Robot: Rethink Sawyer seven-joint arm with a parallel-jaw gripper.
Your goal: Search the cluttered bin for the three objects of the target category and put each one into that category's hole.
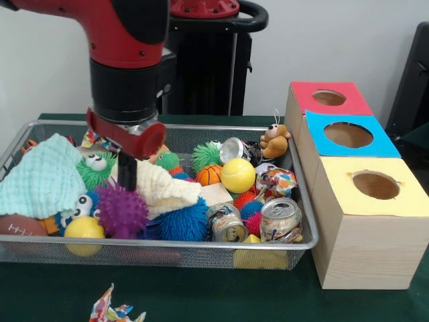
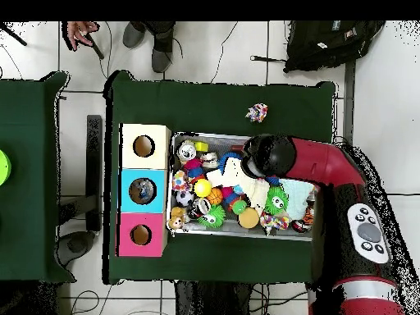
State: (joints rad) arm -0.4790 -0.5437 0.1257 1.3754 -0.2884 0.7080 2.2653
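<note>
The target category could not be told from the bin (image 1: 305,245) alone, but two crushed drink cans (image 1: 280,220) lay side by side at its front corner nearest the boxes, a third near the back by the teddy (perhaps the trio sought). The gripper (image 1: 127,176) hung low over the purple spiky ball (image 1: 120,210) and cream cloth (image 1: 161,188), probably to dig; whether its jaws were open I cannot tell. Beside the bin stood the yellow-topped box (image 1: 375,221), hole upward for drops.
</note>
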